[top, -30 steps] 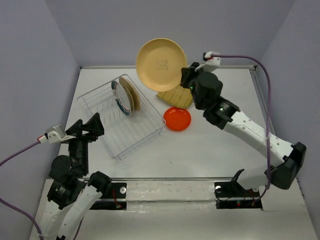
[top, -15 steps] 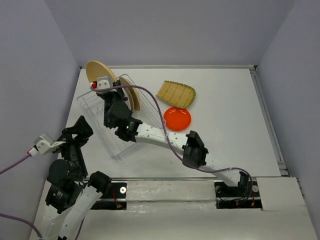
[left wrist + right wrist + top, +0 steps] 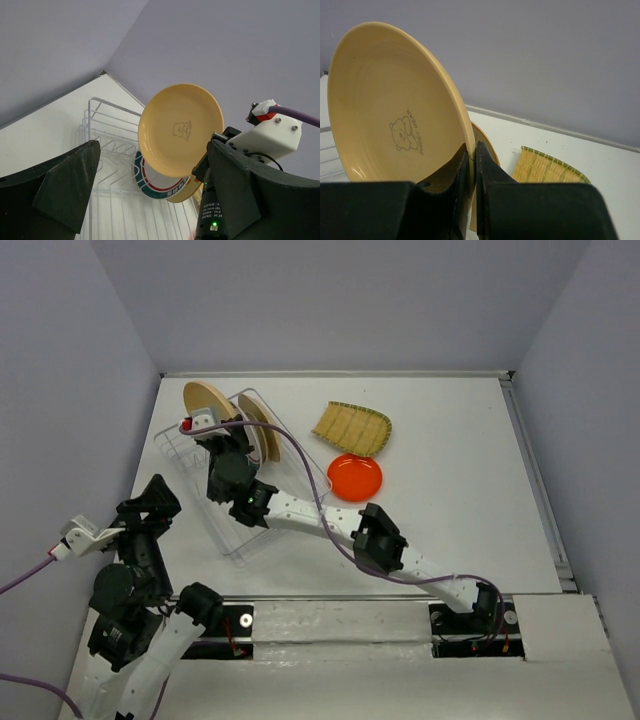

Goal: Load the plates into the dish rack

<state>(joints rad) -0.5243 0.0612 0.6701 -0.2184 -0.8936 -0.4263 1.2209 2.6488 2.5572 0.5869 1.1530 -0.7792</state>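
My right gripper (image 3: 212, 428) is shut on the rim of a tan round plate (image 3: 205, 400) with a bear print. It holds the plate on edge above the far left end of the see-through dish rack (image 3: 215, 525). In the right wrist view both fingers pinch the tan plate (image 3: 395, 110) at its rim. A teal-striped plate (image 3: 160, 185) and another tan plate (image 3: 265, 430) stand in the rack. The orange-red plate (image 3: 354, 477) and the yellow-green fan plate (image 3: 351, 427) lie on the table to the rack's right. My left gripper (image 3: 150, 502) is open, near the rack's left side.
The right arm stretches across the near side of the rack from the right base (image 3: 470, 615). Grey walls close in the table on the left, back and right. The rack's wire dividers (image 3: 100, 130) stand below the held plate in the left wrist view.
The right arm swung from the back right over to the rack's left end, carrying the tan plate. The left gripper drew back from the rack toward the near left.
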